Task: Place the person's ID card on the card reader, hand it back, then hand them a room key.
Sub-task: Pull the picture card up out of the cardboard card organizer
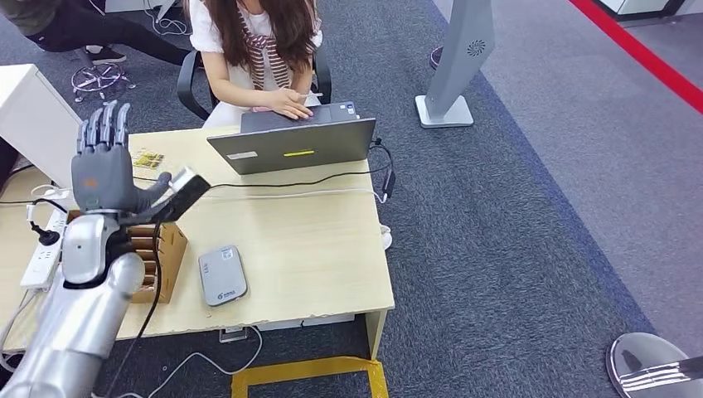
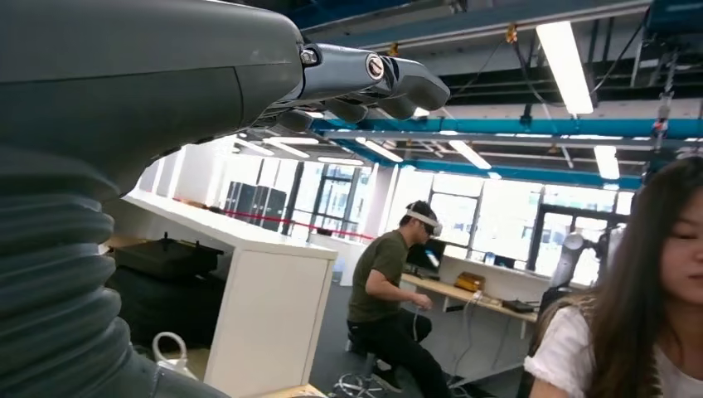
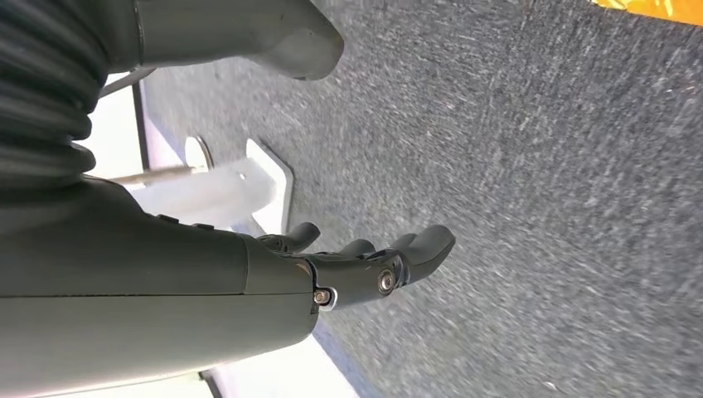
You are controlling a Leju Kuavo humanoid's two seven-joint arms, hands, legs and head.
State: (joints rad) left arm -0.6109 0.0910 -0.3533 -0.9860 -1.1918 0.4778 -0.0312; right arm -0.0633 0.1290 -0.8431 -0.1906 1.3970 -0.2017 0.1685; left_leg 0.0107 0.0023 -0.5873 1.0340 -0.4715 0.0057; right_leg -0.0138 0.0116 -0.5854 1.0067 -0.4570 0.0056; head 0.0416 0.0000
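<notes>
My left hand (image 1: 104, 166) is raised above the left part of the wooden table (image 1: 315, 240), fingers upright and apart, holding nothing. Its fingers (image 2: 365, 83) stretch out empty in the left wrist view. A grey card reader (image 1: 222, 275) lies near the table's front edge, to the right of a wooden box (image 1: 166, 257) of cards below my hand. A small yellowish card (image 1: 147, 158) lies on the table beyond my hand. A person (image 1: 265, 50) sits across the table, behind a grey laptop (image 1: 298, 143). My right hand (image 3: 365, 265) hangs over the carpet, fingers loosely apart and empty.
A black cable (image 1: 290, 181) runs across the table in front of the laptop. A white power strip (image 1: 41, 253) and a white cabinet (image 1: 33, 116) stand at the left. A grey stand (image 1: 452, 75) rises on the carpet at the right. Another person (image 2: 385, 298) sits farther back.
</notes>
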